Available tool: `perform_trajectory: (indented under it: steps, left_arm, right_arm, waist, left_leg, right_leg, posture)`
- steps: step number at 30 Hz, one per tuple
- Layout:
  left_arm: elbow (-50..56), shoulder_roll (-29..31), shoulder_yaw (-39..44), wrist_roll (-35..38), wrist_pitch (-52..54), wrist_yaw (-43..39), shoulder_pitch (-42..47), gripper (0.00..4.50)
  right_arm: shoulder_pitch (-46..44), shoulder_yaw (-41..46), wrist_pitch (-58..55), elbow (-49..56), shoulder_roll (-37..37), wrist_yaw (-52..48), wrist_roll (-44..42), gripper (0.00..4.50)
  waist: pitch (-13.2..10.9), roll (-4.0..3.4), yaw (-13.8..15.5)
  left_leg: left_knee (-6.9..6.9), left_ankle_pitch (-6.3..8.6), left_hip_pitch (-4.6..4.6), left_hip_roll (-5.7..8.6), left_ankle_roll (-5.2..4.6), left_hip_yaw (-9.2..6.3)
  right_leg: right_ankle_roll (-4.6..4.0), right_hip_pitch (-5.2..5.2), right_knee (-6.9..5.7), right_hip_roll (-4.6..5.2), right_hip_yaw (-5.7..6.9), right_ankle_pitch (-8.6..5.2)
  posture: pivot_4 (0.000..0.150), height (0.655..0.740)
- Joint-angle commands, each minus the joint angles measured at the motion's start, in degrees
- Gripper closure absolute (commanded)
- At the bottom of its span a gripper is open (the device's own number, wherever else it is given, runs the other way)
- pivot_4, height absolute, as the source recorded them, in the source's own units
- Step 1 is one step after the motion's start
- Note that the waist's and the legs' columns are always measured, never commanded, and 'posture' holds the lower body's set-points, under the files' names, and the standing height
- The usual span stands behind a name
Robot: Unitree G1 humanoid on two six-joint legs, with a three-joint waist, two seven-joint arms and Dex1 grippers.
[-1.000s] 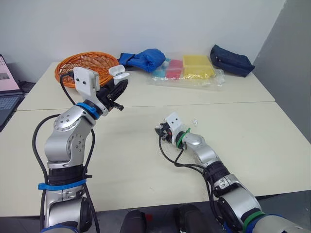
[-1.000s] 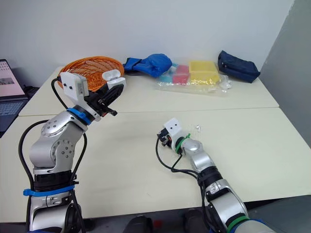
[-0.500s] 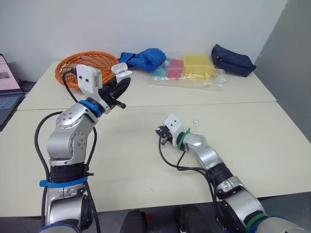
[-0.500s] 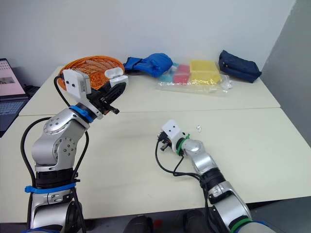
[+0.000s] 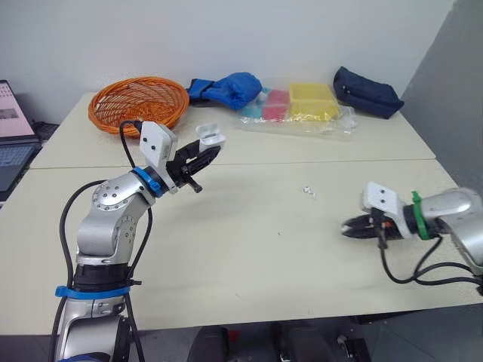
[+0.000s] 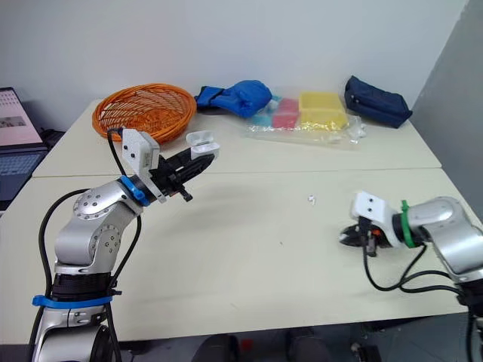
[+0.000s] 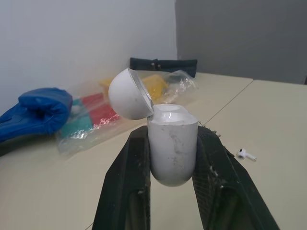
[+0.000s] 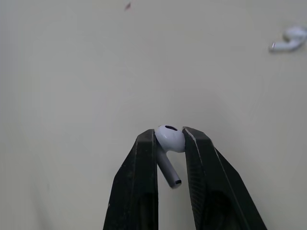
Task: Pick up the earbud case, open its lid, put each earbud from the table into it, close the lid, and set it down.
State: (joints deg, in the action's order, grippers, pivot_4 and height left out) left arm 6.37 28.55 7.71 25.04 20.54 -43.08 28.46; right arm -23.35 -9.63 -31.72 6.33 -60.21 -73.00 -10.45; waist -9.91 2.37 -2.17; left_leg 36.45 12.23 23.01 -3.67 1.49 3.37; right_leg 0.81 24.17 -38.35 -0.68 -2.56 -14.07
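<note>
Stretching across both eye views, the pale table (image 5: 249, 241) carries everything else. At its far left stands an orange wicker basket (image 5: 138, 102), and a laptop (image 5: 11, 128) sits beyond the table's left edge. Along the far side lie a clear plastic bag (image 5: 302, 111) of yellow, red and teal boxes, a blue padded bundle (image 5: 226, 88) just to its left, and a dark navy pouch (image 5: 364, 92) to its right.

The left claw (image 5: 205, 151) is raised above the left half of the table, nearer than the basket. Its two black fingers clamp the white earbud case (image 7: 171, 143) by its sides. The case stands upright between them, and its rounded lid (image 7: 127, 93) is flipped open and tilted back on the hinge.

The right claw (image 5: 349, 226) hangs low over the right side of the table. It is pinched on the head of a white earbud (image 8: 170, 139), whose stem pokes out between the fingers.

A second earbud (image 5: 308, 191) lies loose on the table between the two claws, well apart from both.
</note>
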Motion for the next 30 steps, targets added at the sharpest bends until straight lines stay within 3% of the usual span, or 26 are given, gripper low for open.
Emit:
perform_trajectory:
  steps: [1,7,11,26,27,30]
  left_arm:
    - [2.80,-1.65,-0.70,1.62,-1.72,-0.43,0.57,3.74]
    - [4.67,-3.01,-1.24,1.64,-1.20,0.97,-1.38,3.74]
    - [6.15,-2.28,-0.36,2.19,-0.50,1.55,-3.23,3.74]
    - [7.59,-2.13,-0.17,2.54,0.31,3.08,-3.58,3.74]
    - [7.58,-2.16,-0.20,2.50,0.30,3.12,-3.57,3.74]
    - [7.77,-2.16,-0.38,2.56,0.43,3.15,-3.74,3.74]
  right_arm:
    - [-2.31,-1.76,4.12,-5.56,-1.34,-1.62,3.44,4.07]
    - [-3.41,-4.93,2.92,-9.20,-3.53,-4.71,6.59,4.07]
    - [-3.74,-6.32,9.43,-13.43,-6.51,-7.04,10.18,4.07]
    - [-5.09,-6.52,12.65,-19.18,-3.80,-7.47,13.62,4.07]
    - [-5.10,-6.50,12.80,-19.43,-3.69,-7.52,13.75,3.36]
    - [-5.10,-6.31,12.88,-20.06,-3.31,-7.55,13.97,2.42]
  waist:
    - [0.00,0.00,0.04]
    - [-0.03,-0.01,0.11]
    - [-0.05,-0.05,0.34]
    - [-0.06,-0.04,0.32]
    - [-0.06,-0.04,0.35]
    - [-0.06,-0.04,0.34]
  left_leg:
    - [0.00,0.00,-0.01,0.00,0.00,0.00]
    - [-0.04,0.00,0.01,0.01,0.00,0.00]
    - [-0.24,0.00,0.03,0.01,0.00,0.05]
    - [-0.29,-0.01,0.00,0.02,0.01,0.06]
    - [-0.29,-0.01,0.00,0.02,0.01,0.06]
    - [-0.29,-0.01,0.00,0.01,0.01,0.05]
  right_leg:
    - [0.00,-0.02,0.00,0.00,0.02,0.00]
    - [0.01,-0.01,0.06,0.00,0.01,0.00]
    - [0.02,-0.02,0.33,0.02,0.01,0.01]
    - [0.03,-0.04,0.33,0.01,0.00,0.01]
    - [0.03,-0.04,0.34,0.01,0.01,0.01]
    - [0.03,-0.04,0.34,0.01,0.02,0.01]
  posture:
    - [0.150,0.7400]
    - [0.150,0.7400]
    - [0.150,0.7400]
    - [0.150,0.7400]
    - [0.150,0.7400]
    - [0.150,0.7400]
